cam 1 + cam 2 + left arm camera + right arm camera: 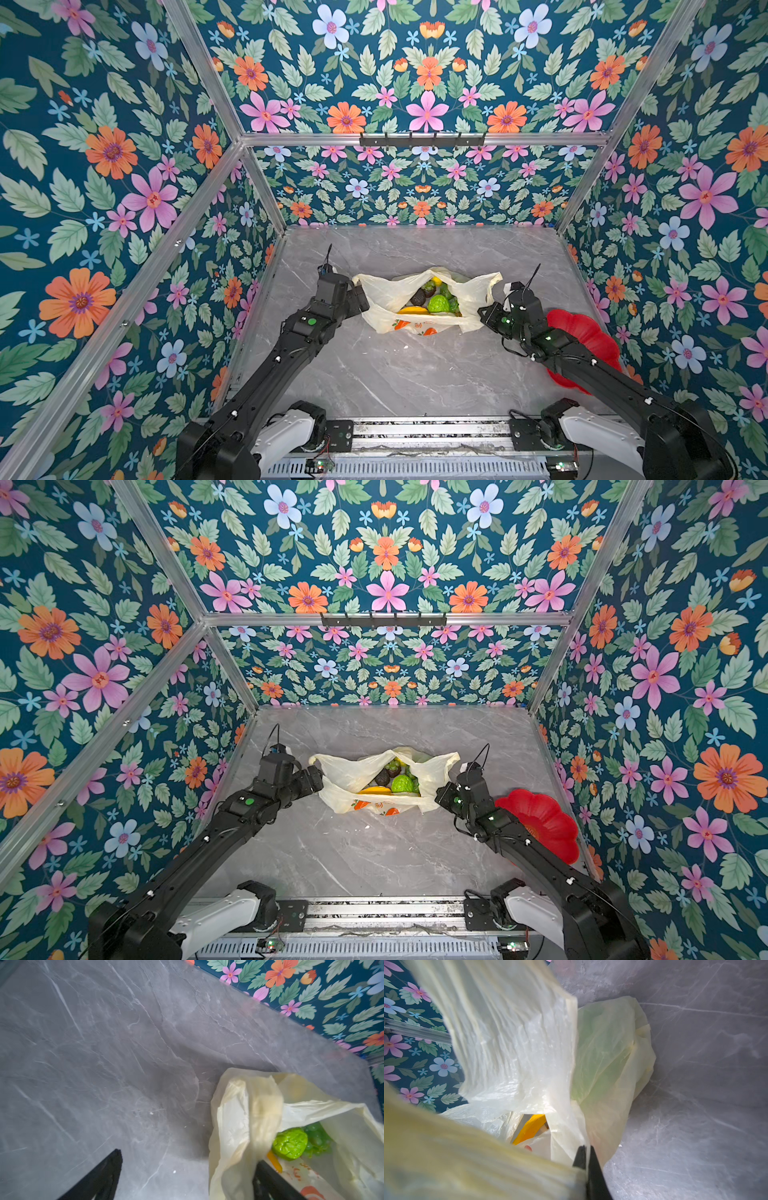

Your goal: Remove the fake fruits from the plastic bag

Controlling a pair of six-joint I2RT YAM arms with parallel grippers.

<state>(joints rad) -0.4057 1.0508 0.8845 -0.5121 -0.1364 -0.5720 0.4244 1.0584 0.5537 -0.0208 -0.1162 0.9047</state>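
- Lying open-mouthed near the middle of the grey marbled bench [395, 374]: the plastic bag [386, 291], thin, crinkly, translucent pale yellow, printed with flat orange-red fruit.
- Heaped inside the bag, none out yet: the fake fruits, glossy and hard-looking. Among them a bumpy green fruit [438, 303], a dark avocado [419, 297], a curved yellow banana [413, 310], a green grape bunch [318, 1138], and a lemon [436, 281] at the bag's far edge.
- At the bag's left rim: the left hand [185, 1178], fingers spread wide, gripping nothing, with a loop handle [249, 1115] hanging against one finger.
- At the bag's right rim: the right hand [584, 1153], pinched shut on a fold of the bag's film, seemingly propping that side up.
- Likely to snag: that hanging handle, dragged along by any pull away from the bag, tipping or closing the mouth.
- Likely to slip or stretch: film this slick and thin under a narrow pinch, then a wall collapsing over the fruit.
- Hard to grasp cleanly: rounded, shiny fruit packed touching one another, so a reach for one is apt to catch film too or shove neighbours deeper.
- Just right of the bag, partly behind the right arm: a red flower-shaped plate [582, 332], scalloped and smooth, easy to knock with a swinging elbow.
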